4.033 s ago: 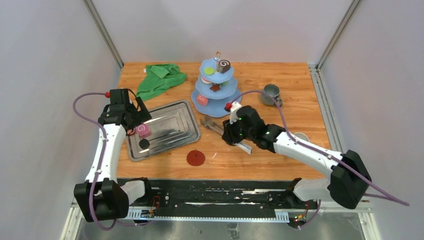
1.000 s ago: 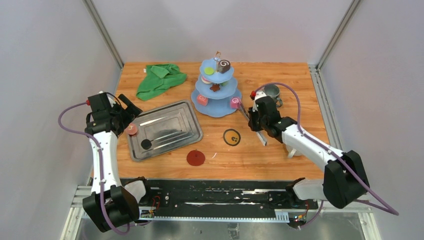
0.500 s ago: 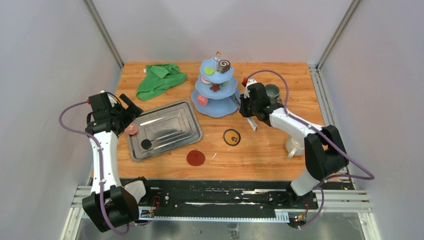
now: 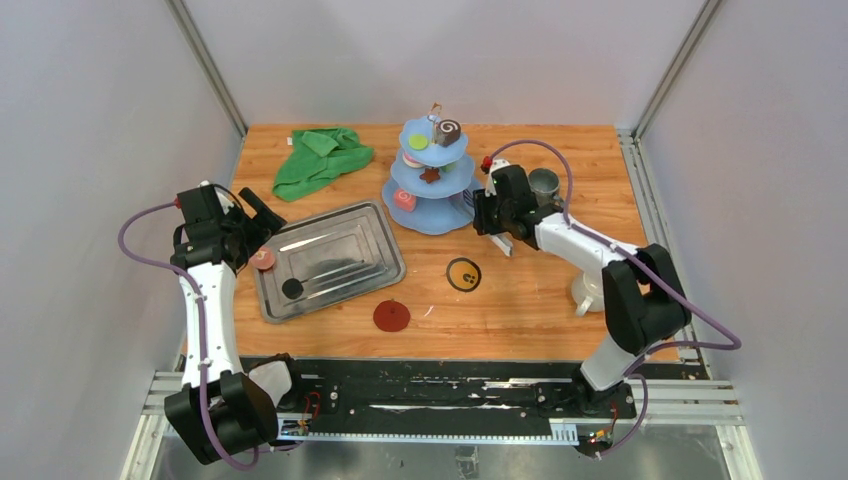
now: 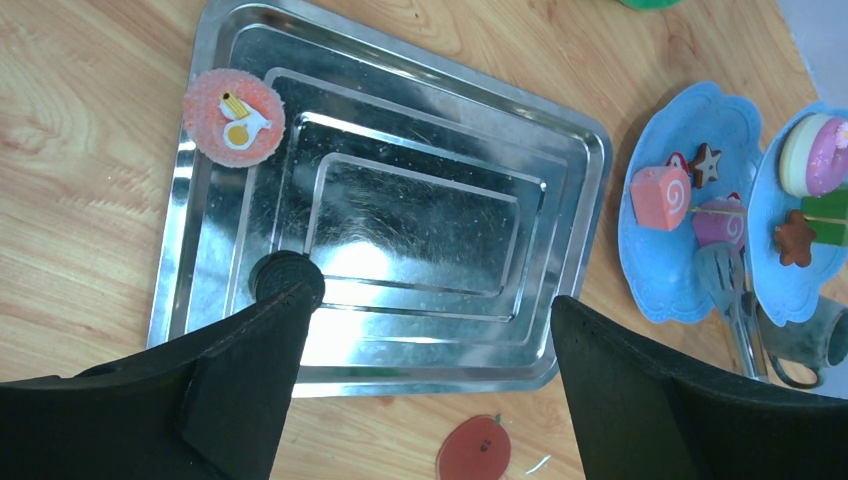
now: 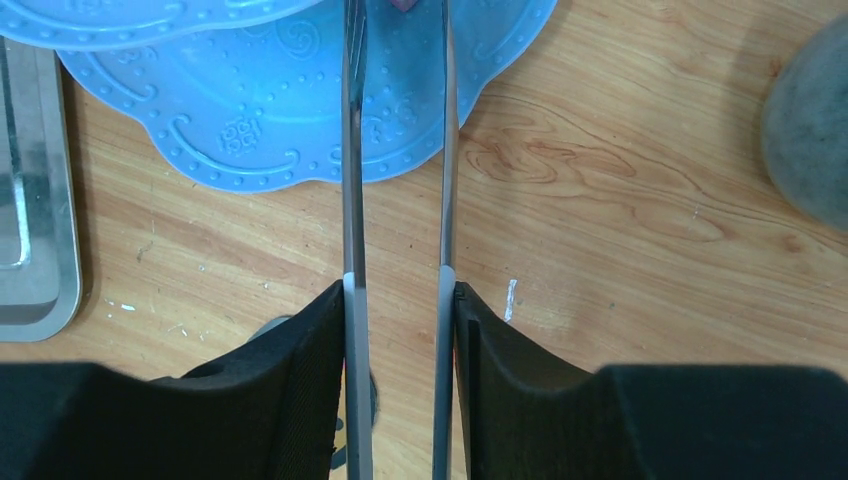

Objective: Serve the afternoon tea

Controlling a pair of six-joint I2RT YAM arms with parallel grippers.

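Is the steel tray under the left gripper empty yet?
No, a pink disc lies near one corner of the steel tray and a black disc sits by its near rim.

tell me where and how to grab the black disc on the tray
Pinch the black disc across its round edge, coming straight down from above. It lies flat on the floor of the steel tray and has no handle, so opposite edge points are the only hold. The open left gripper hangs nearest.

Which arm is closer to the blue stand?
Right. The right arm holds tongs over the stand's bottom plate; the left arm hangs by the tray, farther off.
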